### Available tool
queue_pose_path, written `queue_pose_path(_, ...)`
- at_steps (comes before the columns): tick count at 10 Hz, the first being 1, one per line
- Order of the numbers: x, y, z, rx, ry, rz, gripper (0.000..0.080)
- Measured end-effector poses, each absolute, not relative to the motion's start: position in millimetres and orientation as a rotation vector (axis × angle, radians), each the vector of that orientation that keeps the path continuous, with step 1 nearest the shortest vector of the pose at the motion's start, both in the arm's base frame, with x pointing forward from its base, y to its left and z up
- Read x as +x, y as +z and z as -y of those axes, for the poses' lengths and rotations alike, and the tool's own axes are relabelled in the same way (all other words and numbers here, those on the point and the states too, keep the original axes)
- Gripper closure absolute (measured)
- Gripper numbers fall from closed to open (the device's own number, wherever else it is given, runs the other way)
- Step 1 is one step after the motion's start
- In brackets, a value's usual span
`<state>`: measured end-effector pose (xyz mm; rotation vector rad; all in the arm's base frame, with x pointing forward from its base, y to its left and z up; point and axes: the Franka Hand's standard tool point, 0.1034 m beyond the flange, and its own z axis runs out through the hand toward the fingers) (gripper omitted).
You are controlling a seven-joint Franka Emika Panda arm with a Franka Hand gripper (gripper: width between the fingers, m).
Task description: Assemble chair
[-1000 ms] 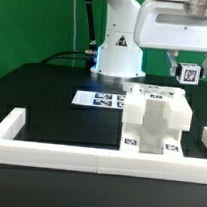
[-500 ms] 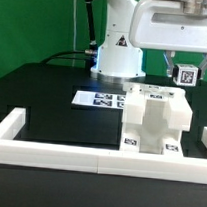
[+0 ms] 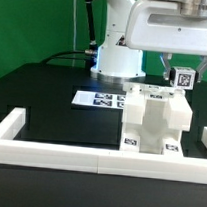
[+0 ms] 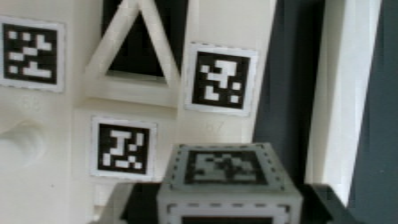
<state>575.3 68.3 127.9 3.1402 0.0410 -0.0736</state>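
The partly built chair [image 3: 155,120] stands as a blocky white structure with black-and-white tags near the front rail, at the exterior view's right. Just above its back right corner hangs my gripper [image 3: 182,73], shut on a small white tagged block [image 3: 182,80]. In the wrist view this block [image 4: 226,165] fills the space between my two black fingers [image 4: 135,203], with its tag facing the camera. Behind it is the chair's white top face [image 4: 125,95], which carries three tags. I cannot tell whether the block touches the chair.
The marker board [image 3: 96,97] lies flat on the black table behind the chair, toward the robot base [image 3: 117,52]. A long low white rail [image 3: 48,153] runs along the front, with a short arm [image 3: 12,123] on the exterior view's left.
My gripper has moved toward the exterior view's left and slightly down with the small block, closer over the chair's back right corner. The chair has not moved.
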Motion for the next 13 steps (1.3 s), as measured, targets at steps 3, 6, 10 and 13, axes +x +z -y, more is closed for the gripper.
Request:
queue_pose_path(3, 575, 123.4, -67, 3.137, -0.077, -0.04, 0.0515)
queue_pose_path(6, 574, 120.4, -68, 3.135, -0.085, -0.039, 0.0515)
queue_pose_path(10, 574, 114.0, -68, 3.13, -0.082, -0.042, 0.0515)
queue_pose_path(13, 577, 113.5, -68, 3.13, -0.061, -0.055, 0.0515)
